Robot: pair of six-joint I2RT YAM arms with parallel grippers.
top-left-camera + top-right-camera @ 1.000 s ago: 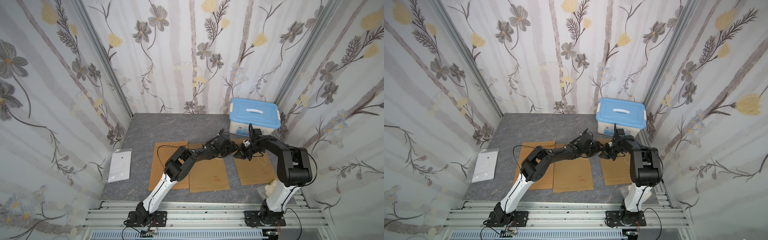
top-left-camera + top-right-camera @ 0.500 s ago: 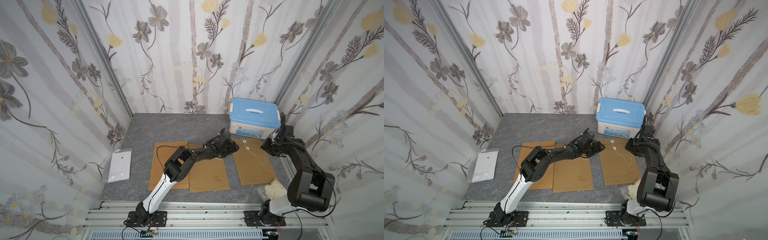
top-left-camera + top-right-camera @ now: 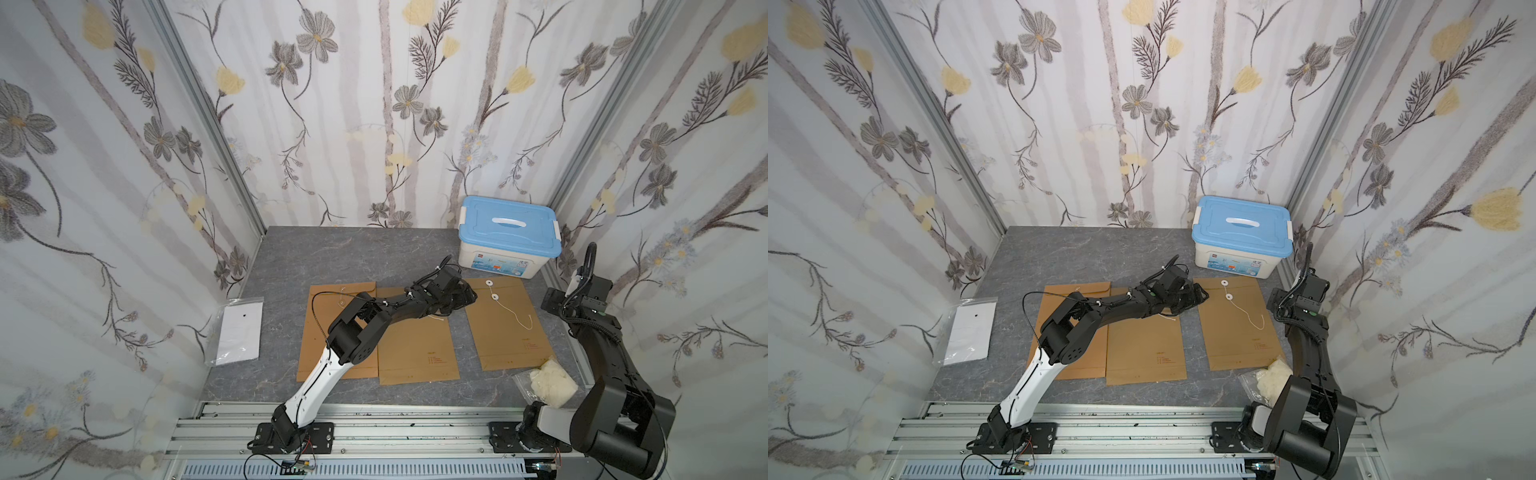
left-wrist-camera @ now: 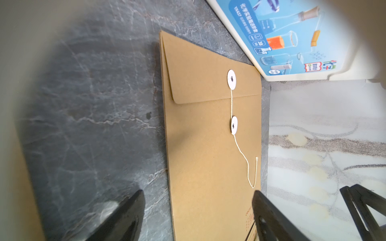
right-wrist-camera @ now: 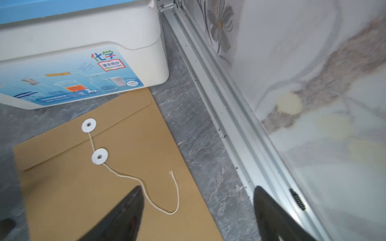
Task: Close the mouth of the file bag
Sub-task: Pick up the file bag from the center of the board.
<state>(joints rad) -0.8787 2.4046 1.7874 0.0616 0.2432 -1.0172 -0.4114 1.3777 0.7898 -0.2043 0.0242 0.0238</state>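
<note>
Since flap [image 4: 200, 73] is down and string [image 4: 242, 155] links both buttons [image 4: 231, 79], tail loose, file bag [image 3: 505, 328] lying flat before the blue-lidded box [image 3: 509, 239] looks closed; likely why left gripper [image 4: 197, 194] by its edge and right gripper [image 5: 198, 189] beside it both gape wide, holding nothing.

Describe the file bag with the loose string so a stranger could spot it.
Find the blue-lidded white storage box at the back. Just in front lies a brown paper file bag. It sits apart from two other bags, a white string trailing loose from its white discs.
</note>
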